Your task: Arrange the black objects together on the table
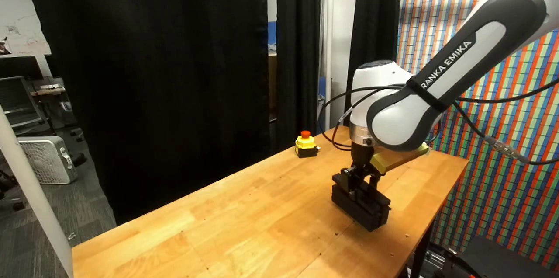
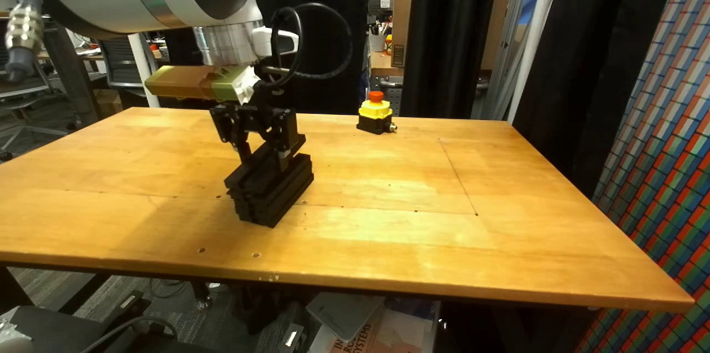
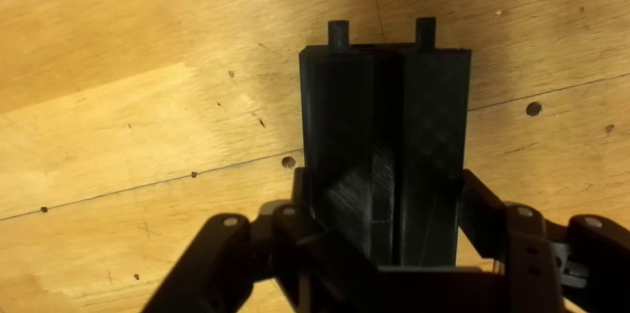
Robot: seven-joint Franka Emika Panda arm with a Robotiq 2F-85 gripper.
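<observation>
Black bars (image 2: 277,192) sit stacked on the worktop (image 2: 399,231), probably stiff and fairly light; best pinched mid-length across their long sides. The end effector (image 3: 382,187) is partly closed astride the upper ones; most likely it grips them.

Matt black bars (image 3: 339,140), these, faintly scuffed; smooth wood on the desk (image 2: 499,253), catching a sheen; dull cloth curtains (image 1: 153,72); and there, shiny metal, the wrist collar (image 2: 227,43)!

Light-brown wooden table (image 2: 499,253) with small holes (image 3: 534,109) and thin dark lines (image 3: 581,85). Directly on it: 1 compact stack of black bars (image 2: 272,197) and, well apart near an edge, 1 yellow-and-black box (image 2: 375,113) with a red button (image 2: 376,96).
</observation>
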